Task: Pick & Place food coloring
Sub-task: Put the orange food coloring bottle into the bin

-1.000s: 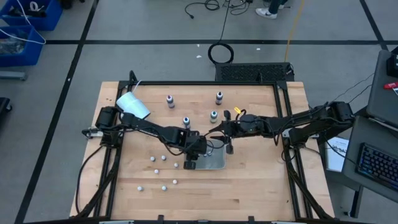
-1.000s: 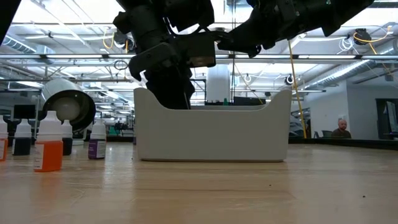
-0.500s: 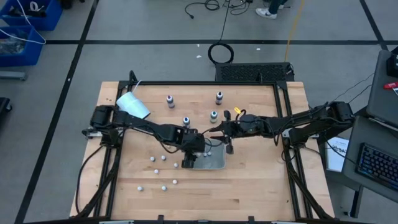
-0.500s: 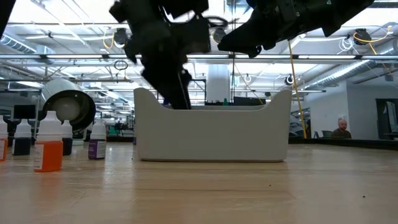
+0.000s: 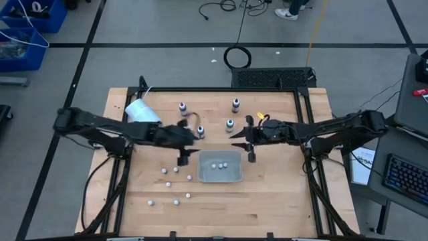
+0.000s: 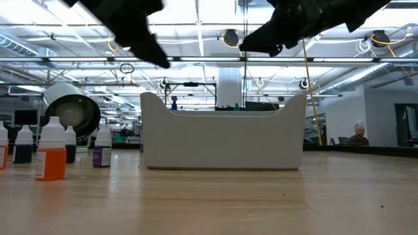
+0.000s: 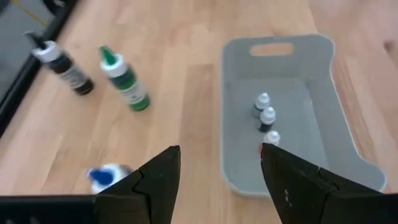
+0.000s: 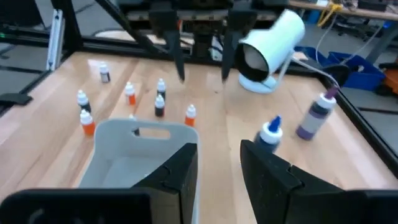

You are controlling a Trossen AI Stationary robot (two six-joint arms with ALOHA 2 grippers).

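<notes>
**Landmark:** grey bin (image 5: pixel 235 178), open-topped, with a handle slot in one end wall, standing on the wooden table (image 5: pixel 274 201). All places below are given from it.

**Item 1: small food coloring bottles (image 7: pixel 266 118).** Three with pale caps stand close together inside the bin, on its floor near the middle. In the high view they show as three pale dots in a row.

**Item 2: loose small bottles (image 5: pixel 176 169).** Eight of the same kind are scattered on the table off the bin's left side, apart from it and from each other. From the right wrist view some bodies are orange and some dark.

**Item 3: four taller squeeze bottles (image 5: pixel 229 124).** They stand upright beyond the bin's far side, two near and two farther back. The left wrist view shows one green and one black.

**Item 4: white cup (image 5: pixel 142 112).** It lies on its side well beyond the bin's far-left corner.

**Item 5: left gripper (image 5: pixel 185 153).** It is raised above the table just off the bin's left far corner. Its fingers (image 7: pixel 158 180) are spread wide with nothing between them.

**Item 6: right gripper (image 5: pixel 244 150).** It is raised just off the bin's right far corner and faces across the bin. Its fingers (image 8: pixel 181 167) are parted a little and hold nothing.

**Item 7: person (image 6: pixel 358 135).** The person is in the room far behind the bin and shows in the low view; a person's legs also show at the top of the high view.
</notes>
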